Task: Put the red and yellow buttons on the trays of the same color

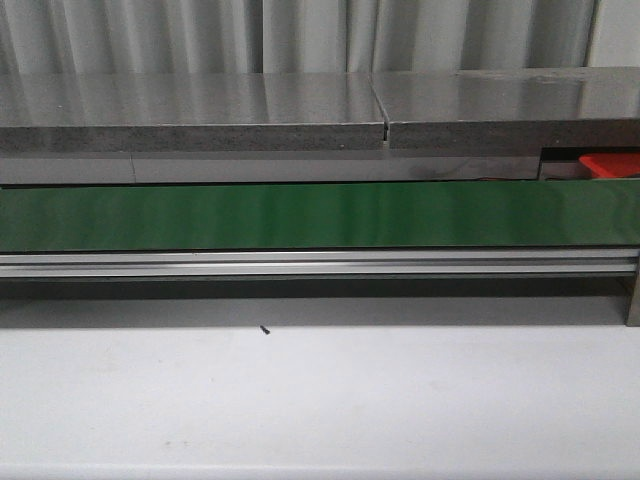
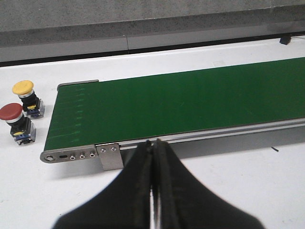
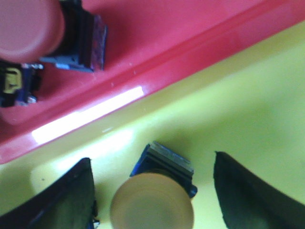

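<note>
The long green conveyor belt (image 2: 181, 107) runs across the white table (image 1: 320, 400), and in the front view only a corner of the bright red plastic tray (image 1: 610, 163) shows behind its far right end. The right wrist view shows that red tray lying edge to edge with a yellow plastic tray (image 3: 248, 105). A red-capped push button (image 3: 28, 26) already lies in the red tray. A yellow-capped push button (image 3: 153, 212) lies on the yellow tray between the spread fingers of the right gripper (image 3: 155, 191), which do not appear to touch it.

The step in hand looks like the release; done well, the right arm lifts straight up, jaws wide, without nudging the cap.

The left gripper (image 2: 153, 145) is pressed together, empty, beside the belt end. Two more buttons, one yellow mushroom-head button (image 2: 26, 95) and one red mushroom-head button (image 2: 15, 121), stand upright off the belt's end, awaiting sorting.
</note>
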`<state>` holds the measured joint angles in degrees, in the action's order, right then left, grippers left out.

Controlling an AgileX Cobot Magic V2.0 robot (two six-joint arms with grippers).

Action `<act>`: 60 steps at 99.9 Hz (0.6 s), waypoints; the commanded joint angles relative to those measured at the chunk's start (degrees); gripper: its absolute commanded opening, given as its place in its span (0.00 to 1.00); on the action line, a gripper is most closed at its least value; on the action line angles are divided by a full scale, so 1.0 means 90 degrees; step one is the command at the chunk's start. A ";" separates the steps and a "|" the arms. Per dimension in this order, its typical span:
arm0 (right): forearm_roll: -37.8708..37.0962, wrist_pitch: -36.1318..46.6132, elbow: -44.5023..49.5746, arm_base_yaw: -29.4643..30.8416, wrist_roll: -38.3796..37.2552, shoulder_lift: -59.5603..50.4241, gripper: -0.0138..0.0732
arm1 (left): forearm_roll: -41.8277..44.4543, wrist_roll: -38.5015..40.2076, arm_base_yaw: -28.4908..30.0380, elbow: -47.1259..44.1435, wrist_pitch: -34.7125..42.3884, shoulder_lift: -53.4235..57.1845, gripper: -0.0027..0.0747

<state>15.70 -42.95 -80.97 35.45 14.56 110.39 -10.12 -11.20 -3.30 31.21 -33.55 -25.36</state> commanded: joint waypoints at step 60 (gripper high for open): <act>0.0285 0.0915 0.0638 -0.2269 0.0808 -0.3523 0.77 | -0.0106 0.0026 -0.0046 0.0174 0.0436 -0.0027 0.01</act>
<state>17.53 -38.90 -76.40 18.25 20.16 84.88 -10.12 -11.20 -3.30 31.21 -33.55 -25.36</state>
